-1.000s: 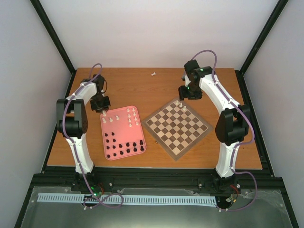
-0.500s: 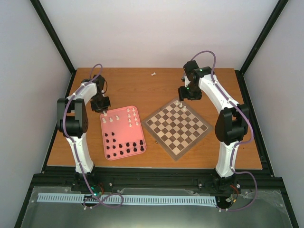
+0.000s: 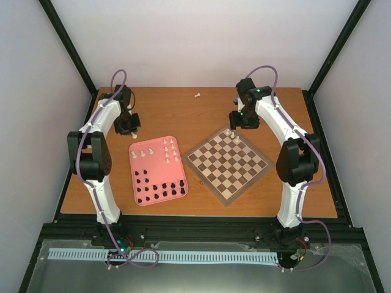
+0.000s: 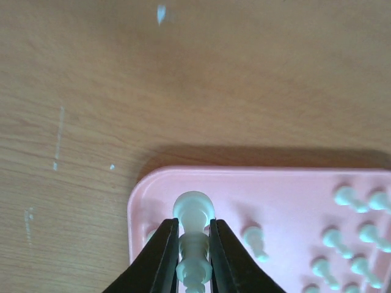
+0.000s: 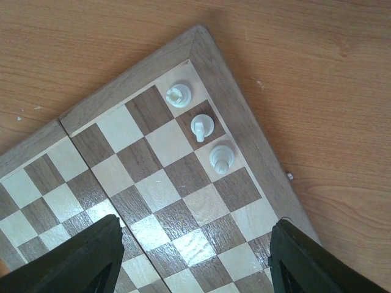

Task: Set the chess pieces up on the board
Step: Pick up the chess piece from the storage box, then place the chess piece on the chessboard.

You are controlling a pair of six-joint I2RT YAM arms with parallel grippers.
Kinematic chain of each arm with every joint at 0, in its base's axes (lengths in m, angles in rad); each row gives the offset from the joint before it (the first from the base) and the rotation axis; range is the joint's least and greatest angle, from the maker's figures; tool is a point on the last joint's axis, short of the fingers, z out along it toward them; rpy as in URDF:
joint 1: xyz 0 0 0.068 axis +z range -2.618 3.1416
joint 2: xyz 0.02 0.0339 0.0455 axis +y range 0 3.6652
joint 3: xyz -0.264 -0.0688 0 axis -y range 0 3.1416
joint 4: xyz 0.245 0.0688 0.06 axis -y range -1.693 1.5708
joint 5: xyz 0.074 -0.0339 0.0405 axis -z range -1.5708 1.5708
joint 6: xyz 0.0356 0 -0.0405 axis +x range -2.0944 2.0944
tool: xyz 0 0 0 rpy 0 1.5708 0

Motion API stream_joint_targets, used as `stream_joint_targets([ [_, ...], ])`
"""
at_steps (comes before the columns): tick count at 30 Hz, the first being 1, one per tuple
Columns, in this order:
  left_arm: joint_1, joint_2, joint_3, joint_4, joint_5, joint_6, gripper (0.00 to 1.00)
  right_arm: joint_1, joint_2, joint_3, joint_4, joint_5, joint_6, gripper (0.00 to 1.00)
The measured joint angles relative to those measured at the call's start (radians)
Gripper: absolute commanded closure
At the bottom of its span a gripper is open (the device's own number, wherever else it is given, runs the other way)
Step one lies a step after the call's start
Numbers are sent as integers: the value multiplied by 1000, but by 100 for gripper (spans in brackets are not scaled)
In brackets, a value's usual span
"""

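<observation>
Over by the far-left corner of the orange-brown wooden counter, the left gripper is clamped tight on a small cream-white chess piece, hanging just beyond the far-left corner of the pink rounded-corner plastic tray. The piece's long axis runs along the fingers, with one broad rounded end poking out past the tips. Which end is the head, I can't tell. Spare cream-white figures stand in the tray's far half, black figures in its near half. Now the key line: the square wooden checkered board lies to the right of that loaded gripper, clear across the tray, turned diamond-wise with one corner aimed at the counter's far edge. Three white men line the board's rim from that corner toward the counter's right edge. The right gripper hovers over them, jaws spread wide, holding nothing. It's the nearer arm, but the left has the cargo, so a rightward carry looks the call.
</observation>
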Motion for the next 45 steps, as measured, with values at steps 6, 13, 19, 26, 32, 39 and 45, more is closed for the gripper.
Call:
stream_joint_targets([
  [6,-82,-39,158,-43,-5,0,84,-3,0,-3,2,18,26,34],
  [13,-372,5,284,-91,49,0,84,-79,-29,-82,39,32,68,34],
  [19,-576,128,414,-121,116,4,83,-168,-108,-192,69,42,91,33],
  [26,-713,269,565,-161,172,10,82,-190,-219,-305,98,41,95,33],
  [32,-772,357,612,-182,165,18,81,-195,-274,-387,120,35,94,33],
  [39,-810,412,638,-195,127,19,79,-195,-296,-428,142,25,94,33],
  [45,-823,414,639,-201,103,21,72,-195,-298,-452,156,10,93,33],
])
